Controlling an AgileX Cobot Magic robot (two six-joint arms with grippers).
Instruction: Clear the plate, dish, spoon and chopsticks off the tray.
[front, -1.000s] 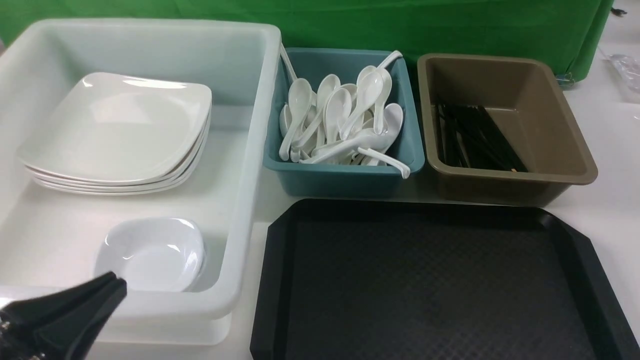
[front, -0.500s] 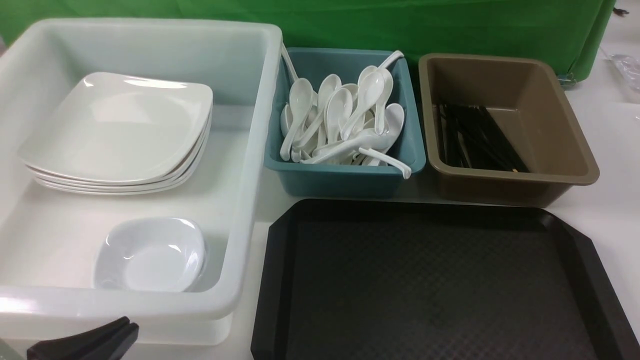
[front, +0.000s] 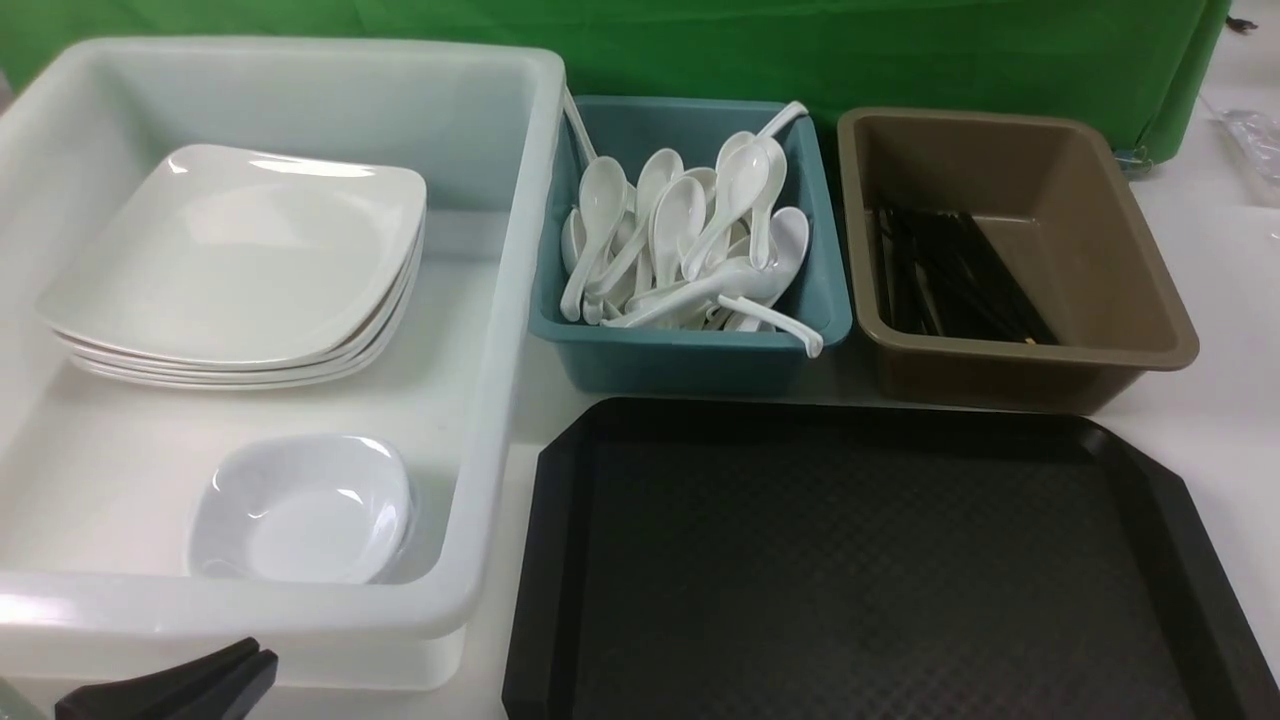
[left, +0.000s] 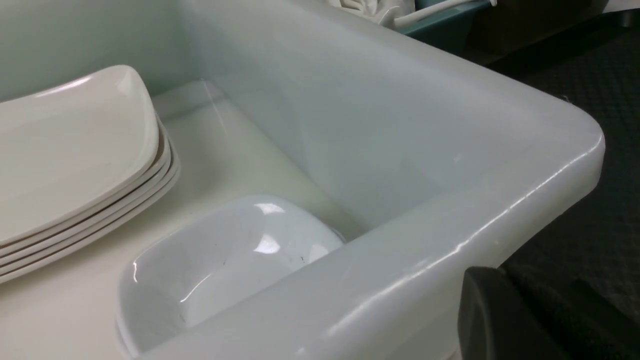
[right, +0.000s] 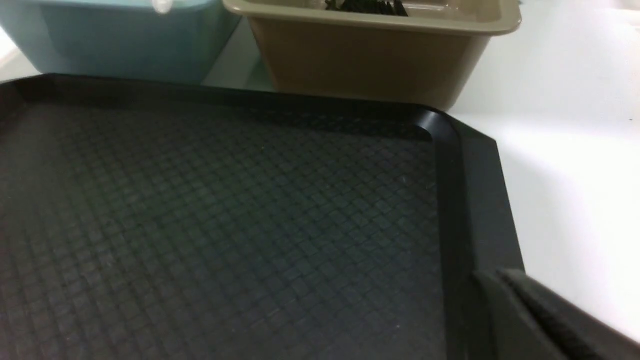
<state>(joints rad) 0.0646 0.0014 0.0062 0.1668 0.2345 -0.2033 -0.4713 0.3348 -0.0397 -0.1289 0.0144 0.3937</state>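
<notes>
With both our left gripper (front: 262, 650) and right gripper (right: 500, 280) pinched together, we risk bumping the near-left tub (front: 300, 608) if the left arm lifts carelessly.

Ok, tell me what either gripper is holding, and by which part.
Nothing is held: the left gripper and the right gripper both have their jaws shut with nothing between them.
</notes>
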